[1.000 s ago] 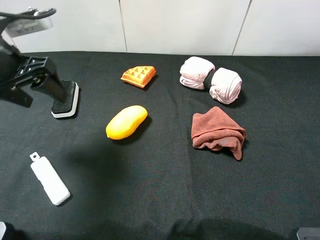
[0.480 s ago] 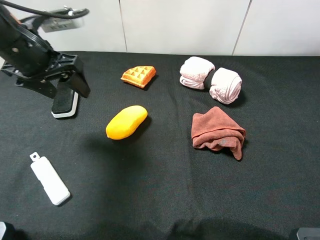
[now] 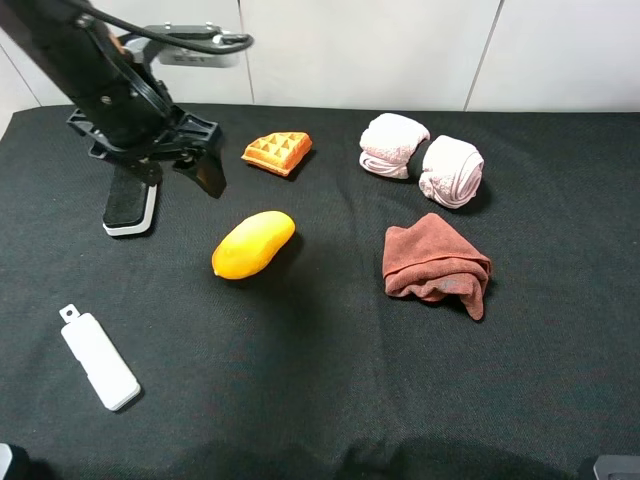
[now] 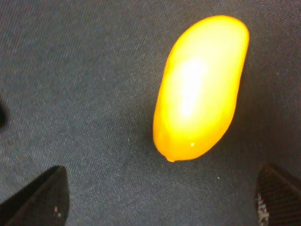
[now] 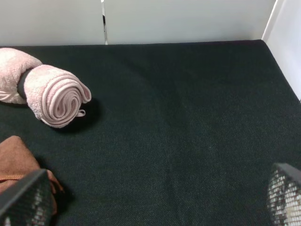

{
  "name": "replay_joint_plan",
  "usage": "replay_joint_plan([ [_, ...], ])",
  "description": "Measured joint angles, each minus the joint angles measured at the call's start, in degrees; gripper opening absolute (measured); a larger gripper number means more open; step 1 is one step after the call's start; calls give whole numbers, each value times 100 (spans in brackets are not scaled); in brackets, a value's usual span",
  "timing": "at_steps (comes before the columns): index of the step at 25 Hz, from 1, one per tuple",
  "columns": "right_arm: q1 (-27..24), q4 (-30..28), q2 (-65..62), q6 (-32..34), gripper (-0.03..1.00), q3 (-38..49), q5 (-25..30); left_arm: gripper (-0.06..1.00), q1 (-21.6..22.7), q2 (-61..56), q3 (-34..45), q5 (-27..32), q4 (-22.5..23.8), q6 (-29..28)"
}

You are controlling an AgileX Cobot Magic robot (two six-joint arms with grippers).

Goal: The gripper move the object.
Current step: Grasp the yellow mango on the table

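**Object free on worktop, left claw spread open near it**

Object [image 3: 253, 244]: glossy yellow-orange, mango-shaped, lying on its side on the black cloth worktop [image 3: 330, 390], roughly mid-left in the high view. Nothing touches it.

Left claw [image 3: 178, 168]: jaws spread wide, nothing held. In the high view it sits toward the back left of the object, clearly apart from it. In the left wrist view the two dark fingertips [image 4: 35, 200] show at the picture's corners, with the object on the cloth beyond them and out of contact.

Right claw [image 5: 154, 197]: jaws also wide apart, empty, over bare cloth on the right side.

Other items:
- orange waffle wedge [image 3: 277, 151], behind the object
- black-and-white block [image 3: 130, 205], partly covered by the left arm
- white rectangular bar [image 3: 98, 360], front left
- two rolled pink towels [image 3: 394, 145], touching each other
- crumpled red-brown cloth [image 3: 436, 265], in front of the towels
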Motion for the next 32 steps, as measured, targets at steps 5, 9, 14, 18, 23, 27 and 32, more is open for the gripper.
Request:
replay_joint_plan([
  [5, 0, 0, 0, 0, 70, 0, 0, 83, -344, 255, -217, -7, 233, -221],
  [9, 0, 0, 0, 0, 70, 0, 0, 83, -514, 441, -263, -48, 244, -265],
  [14, 0, 0, 0, 0, 70, 0, 0, 83, -677, 672, -307, -163, 255, -274],
  [18, 0, 0, 0, 0, 70, 0, 0, 83, -730, 820, -307, -310, 255, -279],
  [23, 0, 0, 0, 0, 70, 0, 0, 83, -730, 1102, -307, -392, 252, -279],
  [27, 0, 0, 0, 0, 70, 0, 0, 83, -730, 1251, -307, -561, 252, -279],
  [32, 0, 0, 0, 0, 70, 0, 0, 83, -730, 1430, -310, -692, 252, -281],
])
